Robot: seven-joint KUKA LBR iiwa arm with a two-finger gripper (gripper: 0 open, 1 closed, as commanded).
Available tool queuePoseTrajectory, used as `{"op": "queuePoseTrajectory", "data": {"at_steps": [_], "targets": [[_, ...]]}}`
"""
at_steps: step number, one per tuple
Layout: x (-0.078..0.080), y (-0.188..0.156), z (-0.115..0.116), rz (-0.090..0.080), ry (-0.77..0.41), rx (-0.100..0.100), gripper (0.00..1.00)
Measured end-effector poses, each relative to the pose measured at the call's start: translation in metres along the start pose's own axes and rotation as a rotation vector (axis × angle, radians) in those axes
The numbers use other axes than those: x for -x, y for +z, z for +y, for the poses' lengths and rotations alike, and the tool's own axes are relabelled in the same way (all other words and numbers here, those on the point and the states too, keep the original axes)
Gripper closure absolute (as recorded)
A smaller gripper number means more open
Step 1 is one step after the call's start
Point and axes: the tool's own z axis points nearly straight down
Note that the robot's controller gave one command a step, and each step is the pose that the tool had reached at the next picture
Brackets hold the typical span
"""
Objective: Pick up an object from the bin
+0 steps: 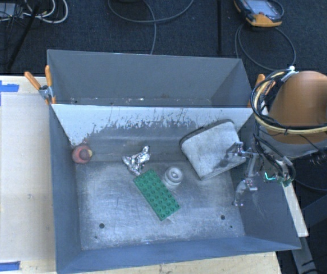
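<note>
My gripper is low at the bin's right side, by the right wall, and it is open with nothing between its fingers. One fingertip is at the right edge of a grey rectangular pad that leans against the back wall. The other fingertip hangs over bare floor in front of the pad. Left of the pad lies a small grey round cap. A green studded building plate lies flat and slanted beside the cap.
A crumpled piece of silver foil lies just behind the green plate. A pinkish round thing sits at the far left against the back wall. The arm with its orange dome stands over the right rim.
</note>
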Motion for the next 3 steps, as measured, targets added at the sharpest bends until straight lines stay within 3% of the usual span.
{"op": "queuePoseTrajectory", "data": {"at_steps": [1,2,3], "targets": [[0.081,0.123,0.096,-0.015,0.069,-0.001,0.0],[0.081,0.117,0.095,-0.016,0.069,0.0,1.0],[0.072,-0.015,0.085,-0.017,-0.002,-0.002,1.0]]}}
